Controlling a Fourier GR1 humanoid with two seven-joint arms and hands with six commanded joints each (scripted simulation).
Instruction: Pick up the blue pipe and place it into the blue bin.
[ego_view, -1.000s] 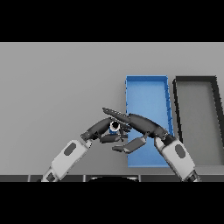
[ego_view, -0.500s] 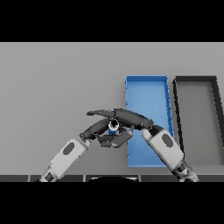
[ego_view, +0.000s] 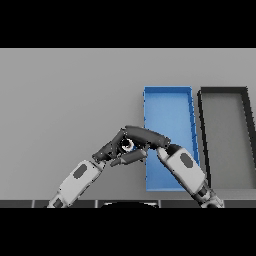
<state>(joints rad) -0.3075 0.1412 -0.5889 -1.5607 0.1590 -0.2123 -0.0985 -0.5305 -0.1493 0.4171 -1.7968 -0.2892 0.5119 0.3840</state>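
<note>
The blue pipe is held above the table, just left of the blue bin, and I see it end-on as a pale ring with a dark hole. My left hand reaches up from the lower left, with its fingers curled on the pipe's left side. My right hand comes in from the lower right across the bin's near right part and left edge. Its fingers lie over the top of the pipe and its thumb closes under it. Most of the pipe's length is hidden between the two hands.
A dark grey bin stands right of the blue bin, side by side with it. My right forearm covers the blue bin's near right part. Bare grey table stretches to the left and behind.
The right hand has moved left over the pipe, and its thumb and fingers have closed in around it. The left hand has kept hold of the pipe in nearly the same place.
</note>
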